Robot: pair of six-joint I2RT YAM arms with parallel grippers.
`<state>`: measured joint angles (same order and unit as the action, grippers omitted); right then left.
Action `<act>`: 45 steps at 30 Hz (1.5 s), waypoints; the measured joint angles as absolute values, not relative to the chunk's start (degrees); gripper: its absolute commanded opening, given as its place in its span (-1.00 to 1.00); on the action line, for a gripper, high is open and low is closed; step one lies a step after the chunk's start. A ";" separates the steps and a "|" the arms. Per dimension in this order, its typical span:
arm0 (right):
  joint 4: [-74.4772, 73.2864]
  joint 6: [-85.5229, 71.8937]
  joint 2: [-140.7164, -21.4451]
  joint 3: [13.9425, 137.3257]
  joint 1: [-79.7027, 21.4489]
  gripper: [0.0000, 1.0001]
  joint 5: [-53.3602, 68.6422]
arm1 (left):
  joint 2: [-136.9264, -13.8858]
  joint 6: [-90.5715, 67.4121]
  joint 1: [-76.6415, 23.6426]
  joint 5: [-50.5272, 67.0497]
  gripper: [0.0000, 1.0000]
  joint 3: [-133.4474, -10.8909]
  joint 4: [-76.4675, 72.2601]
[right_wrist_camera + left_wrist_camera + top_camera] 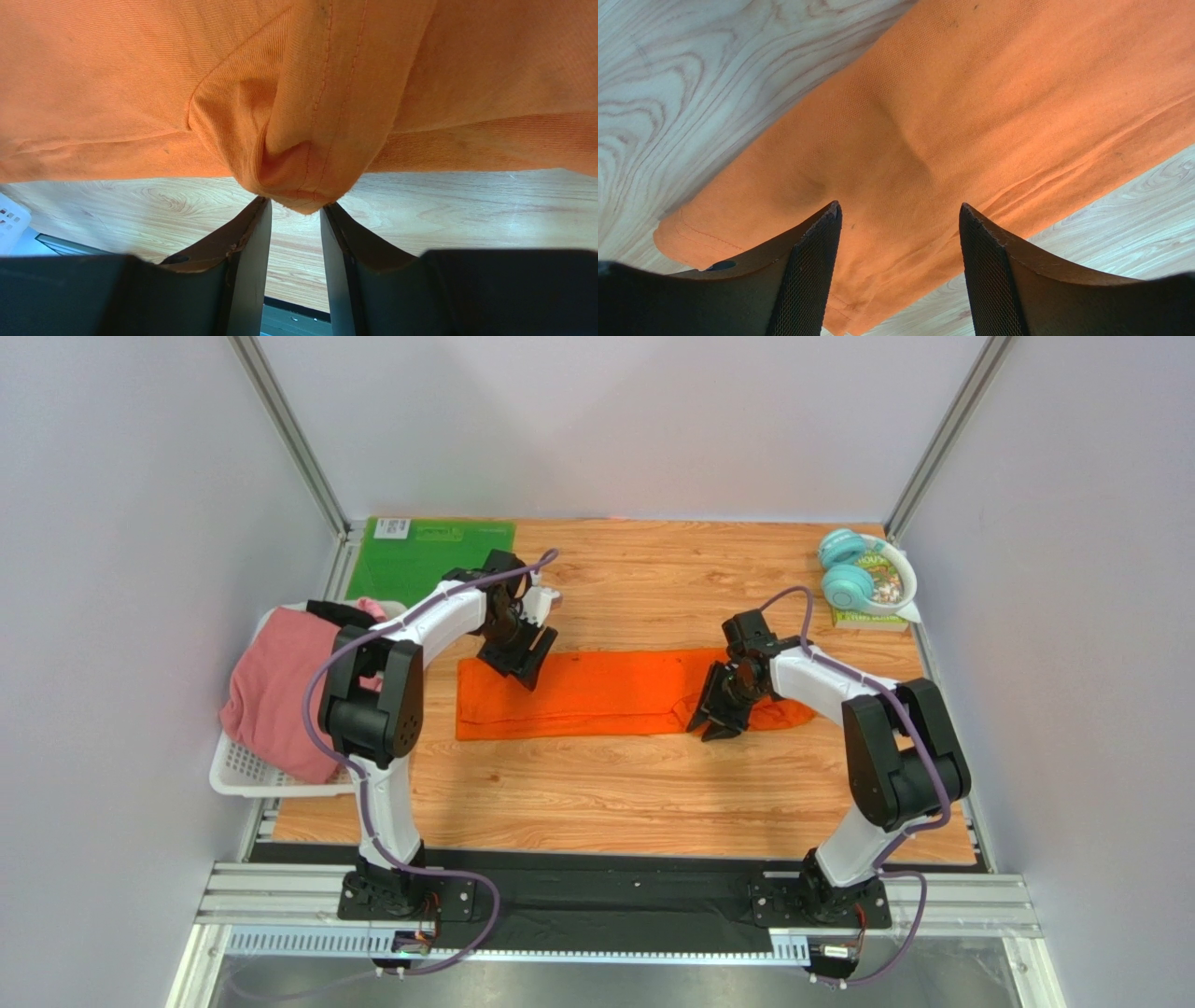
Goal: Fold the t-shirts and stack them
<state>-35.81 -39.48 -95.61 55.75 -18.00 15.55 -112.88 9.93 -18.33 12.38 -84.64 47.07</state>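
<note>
1. Tabletop [631, 784], light wood grain, carries orange t-shirt [603, 693], folded into a long narrow band lying left to right across the middle, flat apart from its right end.
2. Left gripper [516, 655] sits over the band's left end, near its far corner. In the left wrist view, left gripper [899, 210] has its fingers [808, 280] spread wide, with the orange t-shirt [990, 105] lying below the gap. Nothing is caught between them. Whether the tips touch the cloth cannot be told.
3. Cloth in the left wrist view is mostly smooth, with a few shallow creases and a hemmed corner at lower left, and bare wood on both sides.
4. Right gripper [718, 711] is on the near edge of the band, toward its right end. In the right wrist view, right gripper [295, 206] has its fingers [246, 259] drawn close together, with only a narrow gap, closing on a bunched fold of orange t-shirt [140, 84] with a stitched seam at the tips.
5. Cloth around that fold puckers toward the tips, and wood shows beneath its edge.
6. Pink t-shirt [281, 693] lies crumpled in a white basket [246, 773] at the table's left edge, well apart from the orange one.
7. Green mat [428, 553] lies flat at the far left corner.
8. Teal headphones [845, 567] sit at the far right corner, touching a small bowl [891, 588].
</note>
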 measured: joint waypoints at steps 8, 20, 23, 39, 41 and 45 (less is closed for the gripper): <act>-35.09 -40.07 -95.92 55.42 -18.22 -0.96 15.55 | -112.88 9.93 -18.33 12.38 0.38 -84.53 47.03; -39.83 -40.21 -91.39 58.39 -19.44 -1.00 15.49 | -112.88 9.93 -18.33 12.49 0.38 -83.85 47.00; -41.30 -40.14 -89.27 60.99 -19.79 -1.00 15.51 | -112.88 9.96 -18.33 12.51 0.38 -83.48 46.98; -46.13 -35.11 -110.87 80.73 -20.23 -0.56 19.86 | -112.84 10.04 -18.33 12.53 0.38 -83.31 47.31; -47.29 -33.95 -114.43 84.49 -20.27 -0.31 20.75 | -112.84 10.13 -18.33 12.53 0.38 -83.31 47.44; -49.47 -31.53 -117.36 88.97 -20.47 -0.10 21.39 | -112.84 10.20 -18.33 12.60 0.38 -83.33 47.62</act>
